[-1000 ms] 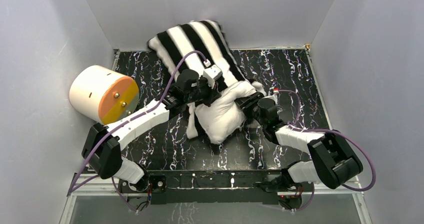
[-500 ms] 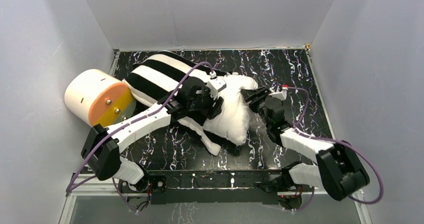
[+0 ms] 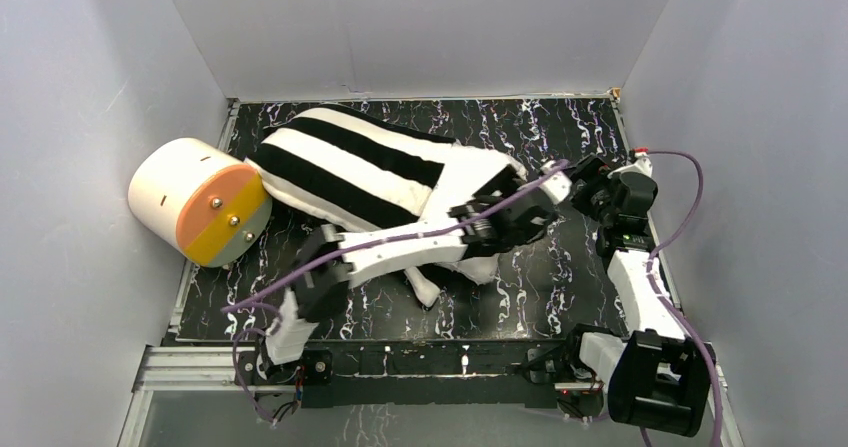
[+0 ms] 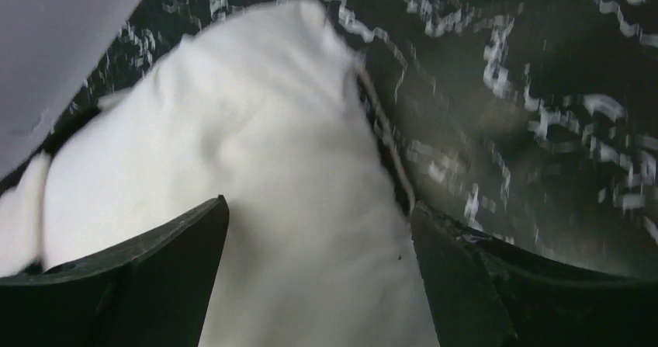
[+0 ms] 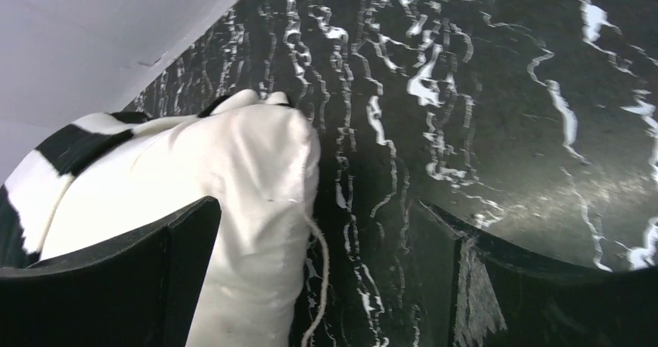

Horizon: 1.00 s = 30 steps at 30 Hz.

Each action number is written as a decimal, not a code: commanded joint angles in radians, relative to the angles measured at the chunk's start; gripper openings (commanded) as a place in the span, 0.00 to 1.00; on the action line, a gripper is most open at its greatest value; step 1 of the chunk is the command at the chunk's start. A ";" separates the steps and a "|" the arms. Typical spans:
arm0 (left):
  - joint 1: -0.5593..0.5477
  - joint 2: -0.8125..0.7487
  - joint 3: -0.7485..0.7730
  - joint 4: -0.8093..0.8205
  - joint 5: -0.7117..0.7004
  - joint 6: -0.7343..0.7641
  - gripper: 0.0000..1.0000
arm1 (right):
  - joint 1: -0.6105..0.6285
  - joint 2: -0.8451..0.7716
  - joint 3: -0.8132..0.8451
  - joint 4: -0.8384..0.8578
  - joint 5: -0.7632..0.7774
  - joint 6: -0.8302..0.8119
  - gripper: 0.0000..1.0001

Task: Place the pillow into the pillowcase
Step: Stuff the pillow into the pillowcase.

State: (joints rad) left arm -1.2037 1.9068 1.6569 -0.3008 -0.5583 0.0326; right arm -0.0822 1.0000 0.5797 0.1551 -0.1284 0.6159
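1. Two arms work on the marbled tabletop [image 3: 560, 277]. The cream cylinder [image 3: 195, 202] with the orange face lies on its side and serves as the landmark.
2. Pillowcase [image 3: 340, 162]: striped black and white, lying flat with one end against the cylinder and stretching away from it.
3. Pillow [image 3: 470, 177]: mostly inside the pillowcase. Its white end bulges out of the opening at the end far from the cylinder.
4. Left gripper [image 4: 318, 205]: released, fingers spread wide over the pillow's exposed end, pinching no fabric.
5. Right gripper [image 5: 316, 202]: released, fingers wide apart, just beyond the pillow's exposed end, on the side away from the cylinder. It holds nothing.
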 commanded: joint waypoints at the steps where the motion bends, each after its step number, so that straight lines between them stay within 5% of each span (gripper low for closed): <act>1: -0.010 0.400 0.323 -0.189 -0.320 0.101 0.85 | -0.155 0.046 -0.007 0.051 -0.310 0.026 0.97; 5: 0.046 0.366 0.347 -0.231 -0.309 0.071 0.22 | -0.199 0.043 -0.016 0.060 -0.374 0.042 0.96; 8: 0.087 0.267 0.353 -0.163 -0.248 0.117 0.01 | -0.205 0.043 -0.023 0.069 -0.383 0.062 0.95; 15: 0.124 0.117 0.410 -0.157 -0.227 0.144 0.00 | -0.208 0.053 -0.032 0.099 -0.420 0.088 0.93; 24: 0.175 -0.046 0.406 0.011 0.160 -0.073 0.00 | -0.179 0.011 -0.098 0.162 -0.607 0.125 0.78; 30: 0.191 -0.019 0.515 0.054 0.205 -0.102 0.00 | 0.069 0.039 -0.094 0.257 -0.443 0.147 0.67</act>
State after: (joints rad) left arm -1.0073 1.9415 2.0537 -0.3775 -0.4316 -0.0238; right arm -0.1612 1.0267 0.4545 0.2752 -0.6395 0.7559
